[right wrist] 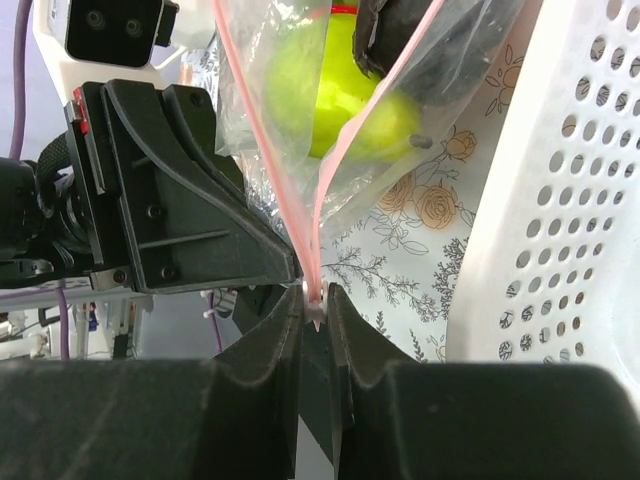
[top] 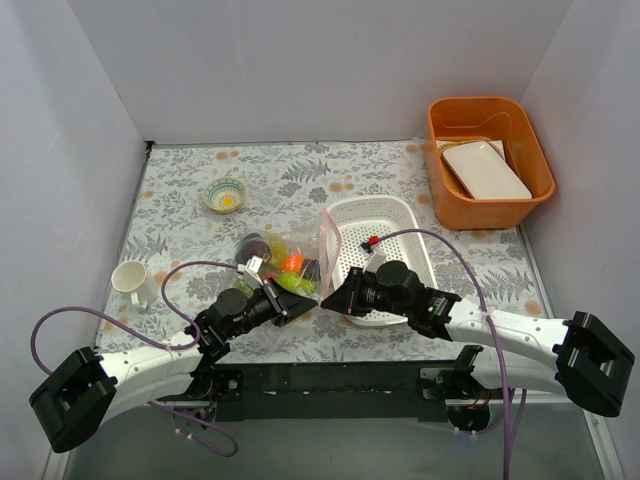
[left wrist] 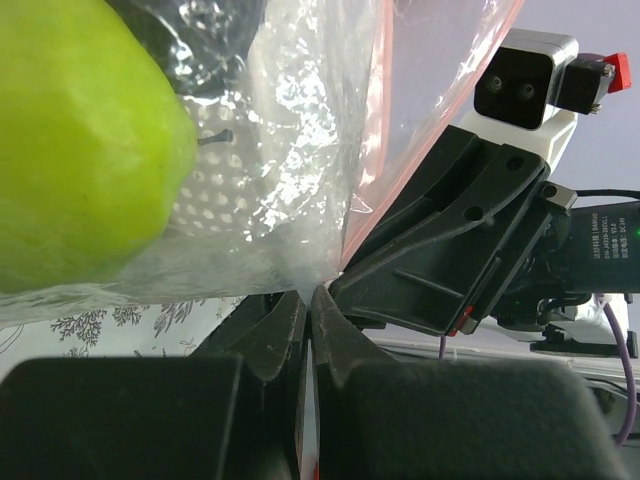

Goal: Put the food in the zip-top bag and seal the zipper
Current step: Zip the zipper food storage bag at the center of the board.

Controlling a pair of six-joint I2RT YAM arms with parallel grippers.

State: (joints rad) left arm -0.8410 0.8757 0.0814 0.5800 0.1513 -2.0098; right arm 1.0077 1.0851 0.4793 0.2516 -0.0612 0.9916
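Clear zip-top bag (top: 305, 240) holding fruit (top: 292, 264) sits just left of white basket (top: 372, 204). Both arms at its near end: left gripper (left wrist: 308, 303) pinched tight on the bag's plastic edge, right gripper (right wrist: 316, 300) clamped on pink zipper (right wrist: 264, 150) end, green pear (right wrist: 340, 95) inside

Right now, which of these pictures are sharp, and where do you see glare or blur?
Top external view: evenly lit and sharp, with only faint shadows. Left wrist view: white glare speckles the clear bag, and the green pear looms large and soft-edged. Right wrist view: the right hand, close to the lens, is dark and blurred, while the white basket looks bright.
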